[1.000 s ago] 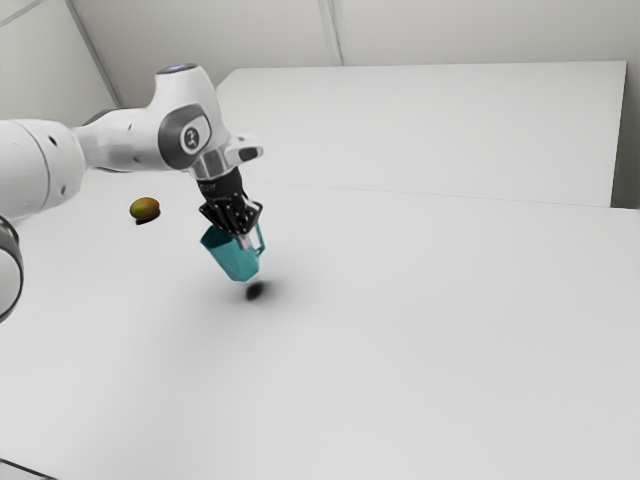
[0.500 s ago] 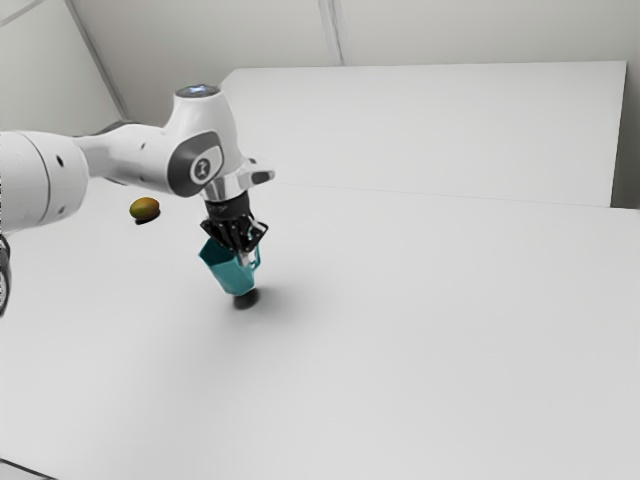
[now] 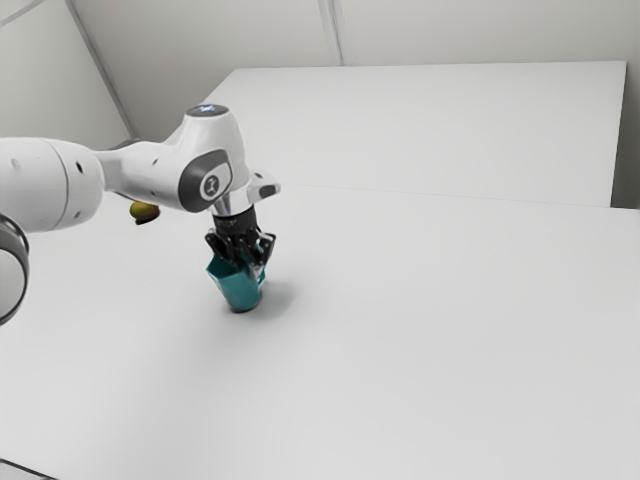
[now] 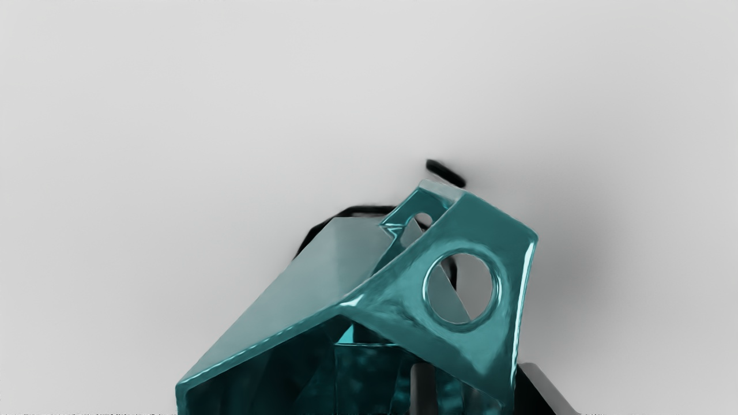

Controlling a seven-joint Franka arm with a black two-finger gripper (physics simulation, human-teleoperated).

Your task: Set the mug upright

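Tilted, at or just above the tabletop [image 3: 420,330]: the mug [image 3: 238,290], pinched in the gripper [image 4: 475,377] by its wall [image 4: 369,374], beside the handle [image 4: 490,225]. Likely light, stiff, slick; best held there, firmly against pivoting.

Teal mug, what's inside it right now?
One finger of the claw reaches into the mug, against dark teal inner walls. What lies behind that finger is covered, and the deeper part is too dark to tell whether it holds anything.
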